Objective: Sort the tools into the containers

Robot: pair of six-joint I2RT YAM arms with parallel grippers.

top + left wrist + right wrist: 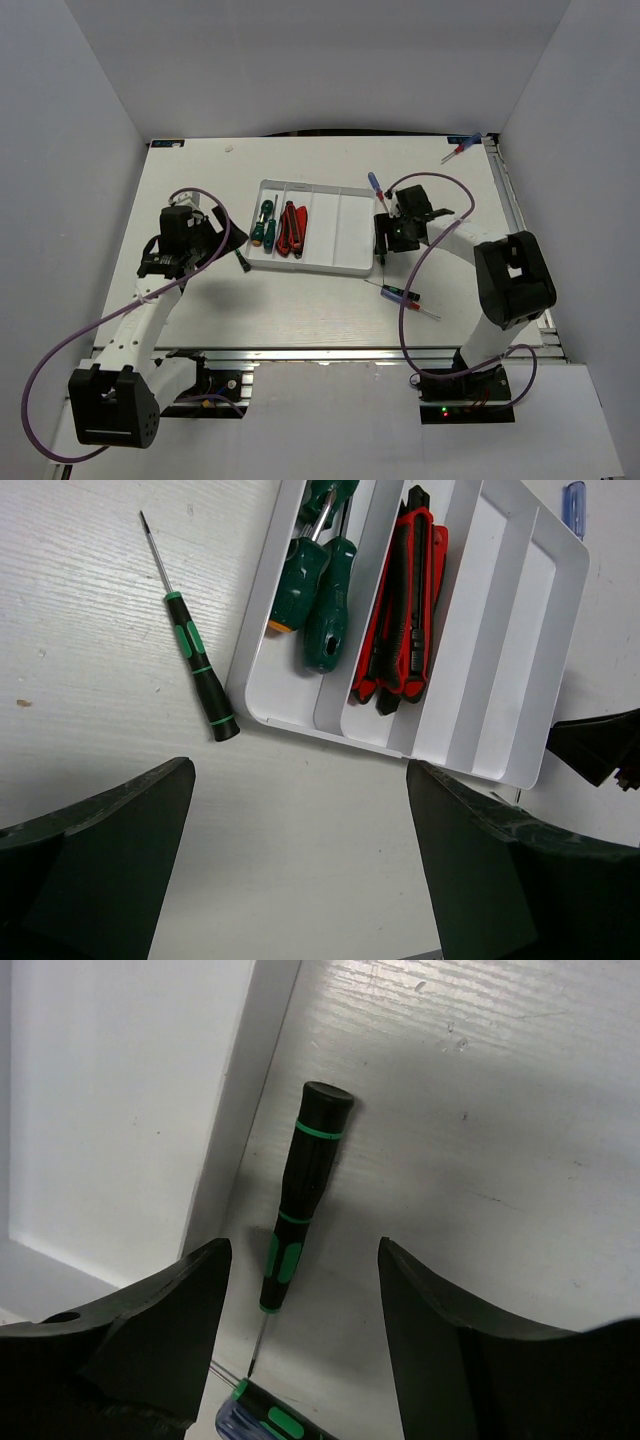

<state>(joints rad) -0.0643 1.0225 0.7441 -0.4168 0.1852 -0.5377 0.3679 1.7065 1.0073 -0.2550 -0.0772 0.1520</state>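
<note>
Beside the tray's right edge, a thin black-and-green driver (303,1175) is being straddled by the right gripper (305,1260), whose jaws are being held apart and clear of it.

Two green-handled screwdrivers (320,590) are being carried in the leftmost compartment of the white tray (350,228), and red-and-black utility knives (400,620) in the compartment next to it. The left gripper (300,780) is being held wide open above the table (300,310) at the tray's near left corner, with nothing between its jaws. A second thin driver (195,655) is being left just beside the tray's left edge, and a blue-handled screwdriver (375,185) near its far right corner. Two crossed drivers (405,298) are being shown toward the table's near right, and a screwdriver (462,148) at its far right corner.
</note>
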